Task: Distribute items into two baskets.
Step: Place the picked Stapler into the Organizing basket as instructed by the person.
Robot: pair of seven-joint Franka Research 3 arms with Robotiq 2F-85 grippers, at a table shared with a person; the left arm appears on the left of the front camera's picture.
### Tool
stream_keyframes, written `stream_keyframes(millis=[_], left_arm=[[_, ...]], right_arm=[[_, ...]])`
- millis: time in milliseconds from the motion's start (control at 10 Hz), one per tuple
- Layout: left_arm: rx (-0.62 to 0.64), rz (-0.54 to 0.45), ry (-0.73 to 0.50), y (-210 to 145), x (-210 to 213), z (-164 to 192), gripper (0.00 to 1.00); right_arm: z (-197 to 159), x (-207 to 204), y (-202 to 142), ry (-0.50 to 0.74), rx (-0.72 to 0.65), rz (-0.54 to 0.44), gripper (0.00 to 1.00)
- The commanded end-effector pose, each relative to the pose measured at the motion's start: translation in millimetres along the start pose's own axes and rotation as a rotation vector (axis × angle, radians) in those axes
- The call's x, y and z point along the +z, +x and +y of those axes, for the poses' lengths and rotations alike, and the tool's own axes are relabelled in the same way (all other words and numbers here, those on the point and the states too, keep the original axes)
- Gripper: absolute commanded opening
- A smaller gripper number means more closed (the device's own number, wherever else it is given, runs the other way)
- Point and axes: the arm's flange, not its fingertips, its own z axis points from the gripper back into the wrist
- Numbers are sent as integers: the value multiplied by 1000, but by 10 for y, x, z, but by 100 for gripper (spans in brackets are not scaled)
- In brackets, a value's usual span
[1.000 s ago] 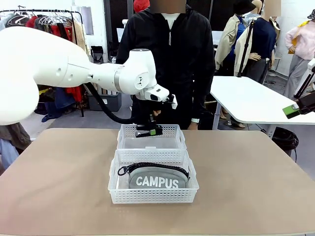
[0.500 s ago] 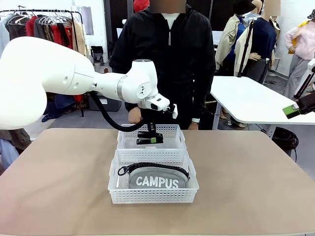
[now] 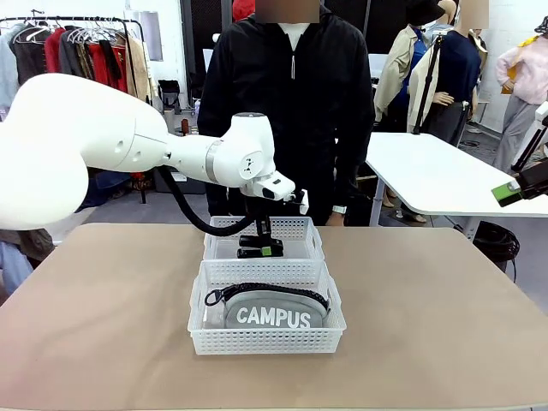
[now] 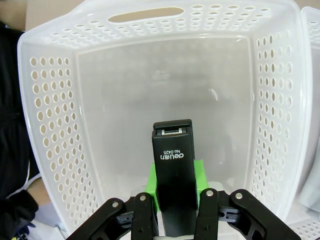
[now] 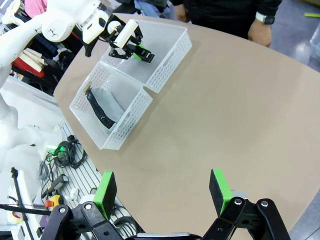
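Baskets, two, white, end to end on table (image 3: pixel 103 300): near basket (image 3: pixel 266 340) holds grey CAMPUS pouch (image 3: pixel 272 312); far basket (image 3: pixel 301 229) has left tool (image 3: pixel 260 250) inside its walls, pinching black stapler (image 4: pixel 173 175), lower than a second ago. Right tool (image 5: pixel 163 196) spread, apart. Person (image 3: pixel 291 111) stands behind.

From the front we face the person (image 3: pixel 291 103) across the table (image 3: pixel 103 325); our left wrist looks closely into the far basket (image 4: pixel 55 125), our right wrist overlooks both baskets from afar.
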Motion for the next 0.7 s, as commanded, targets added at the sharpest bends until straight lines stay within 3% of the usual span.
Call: stream_keyframes(millis=[0, 100, 500, 600], left_arm=[[-21, 14, 26, 40, 42, 108, 0], [-24, 11, 23, 40, 39, 109, 9], [-24, 6, 39, 18, 89, 121, 85], [-14, 12, 40, 3, 104, 115, 100]], right_arm=[[6, 3, 21, -11, 5, -4, 98], [6, 3, 21, -11, 5, -4, 98], [6, 3, 21, -11, 5, -4, 98], [6, 3, 21, -11, 5, -4, 98]])
